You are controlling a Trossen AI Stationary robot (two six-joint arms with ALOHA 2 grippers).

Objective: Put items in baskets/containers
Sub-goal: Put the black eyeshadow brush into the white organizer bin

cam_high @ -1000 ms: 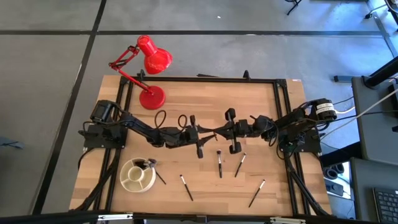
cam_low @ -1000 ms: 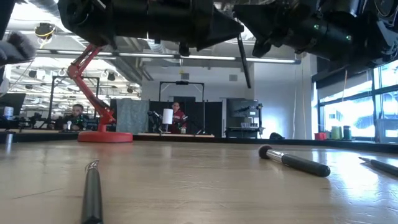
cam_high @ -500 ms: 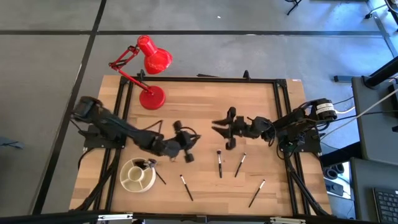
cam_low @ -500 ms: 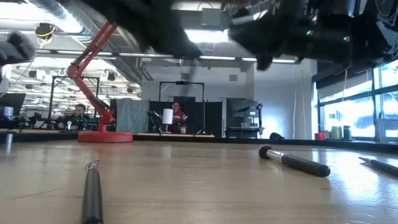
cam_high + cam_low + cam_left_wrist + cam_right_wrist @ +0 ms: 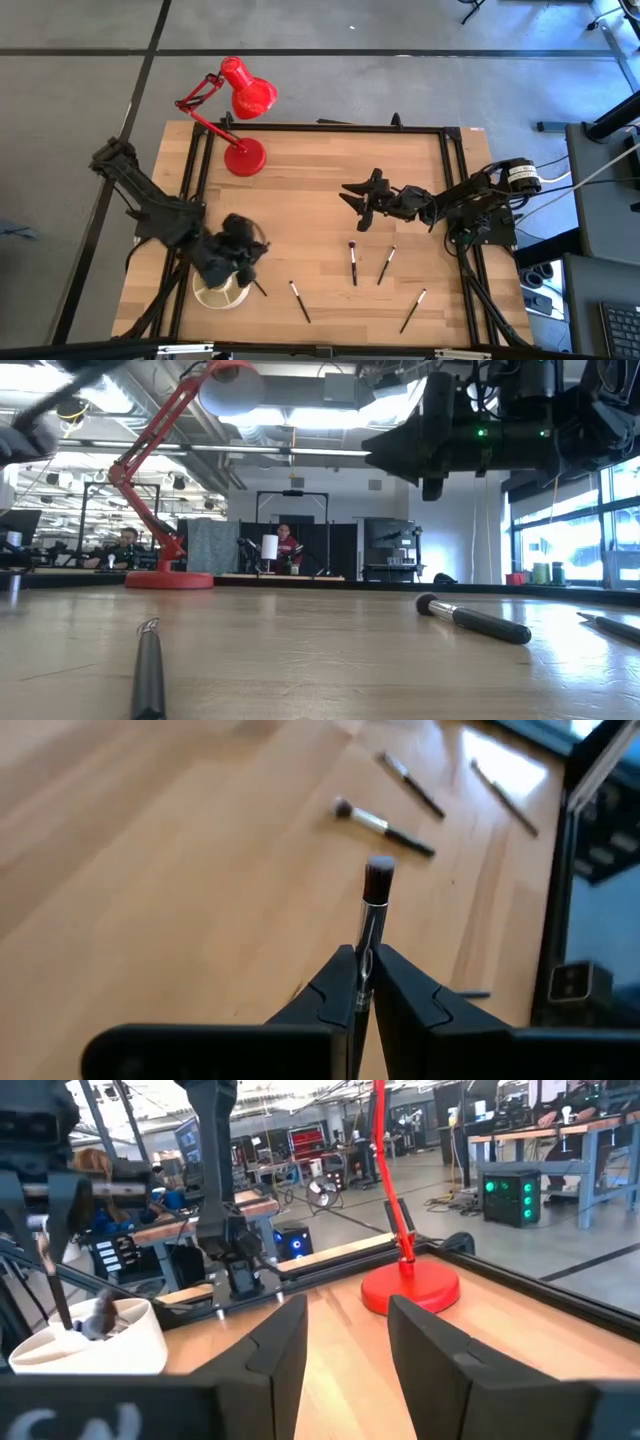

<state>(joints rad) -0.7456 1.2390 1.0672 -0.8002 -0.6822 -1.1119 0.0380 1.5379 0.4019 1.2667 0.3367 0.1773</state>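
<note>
Left gripper (image 5: 362, 982): clamped on a makeup brush (image 5: 374, 900), bristles pointing away, low left in the high view, above the dish (image 5: 214, 291).
Right gripper (image 5: 352, 197): fingers apart, holding nothing, right of centre over the table (image 5: 320, 180).
Dish: cream-white, lower left corner, brushes standing in it.
Loose brushes (image 5: 353, 262): four lay along the lower table, right of the dish.
Red lamp (image 5: 240, 125): upper left.
</note>
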